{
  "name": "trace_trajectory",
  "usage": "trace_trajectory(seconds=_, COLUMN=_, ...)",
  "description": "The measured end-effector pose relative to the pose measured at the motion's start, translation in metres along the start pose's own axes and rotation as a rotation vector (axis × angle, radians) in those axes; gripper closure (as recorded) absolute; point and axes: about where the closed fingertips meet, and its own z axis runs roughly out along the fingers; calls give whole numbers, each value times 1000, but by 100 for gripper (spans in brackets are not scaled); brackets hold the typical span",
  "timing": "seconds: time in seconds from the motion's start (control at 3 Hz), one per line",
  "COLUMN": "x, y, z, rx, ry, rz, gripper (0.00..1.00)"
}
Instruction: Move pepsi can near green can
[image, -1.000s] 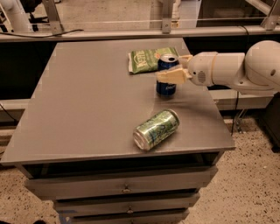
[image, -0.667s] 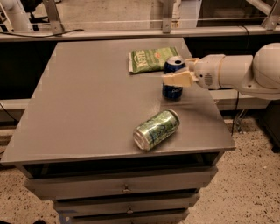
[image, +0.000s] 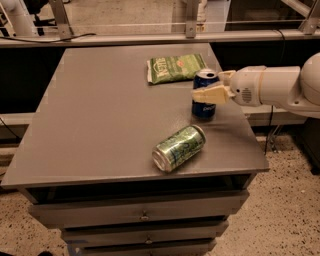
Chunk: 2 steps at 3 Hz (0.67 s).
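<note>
The pepsi can (image: 204, 106) is dark blue with a silver top and stands upright near the table's right edge. My gripper (image: 212, 89) comes in from the right on a white arm and is shut on the pepsi can around its upper half. The green can (image: 179, 148) is light green and lies on its side toward the table's front, just below and left of the pepsi can, a short gap apart.
A flat green chip bag (image: 176, 67) lies at the back of the grey table (image: 100, 125), just behind the pepsi can. The table's right edge is close to the cans. Drawers sit under the tabletop. A rail runs behind the table.
The gripper has carried the pepsi can toward the front of the table, away from the chip bag and closer to the green can. The green can has not moved.
</note>
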Motion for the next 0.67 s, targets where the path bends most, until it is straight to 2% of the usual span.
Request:
trace_trajectory(seconds=0.33, x=3, y=5, z=-3, rx=-12, ry=11, rz=18, gripper=83)
trace_trajectory(seconds=0.67, x=5, y=9, z=-4, rx=-22, ry=17, rz=31, gripper=60)
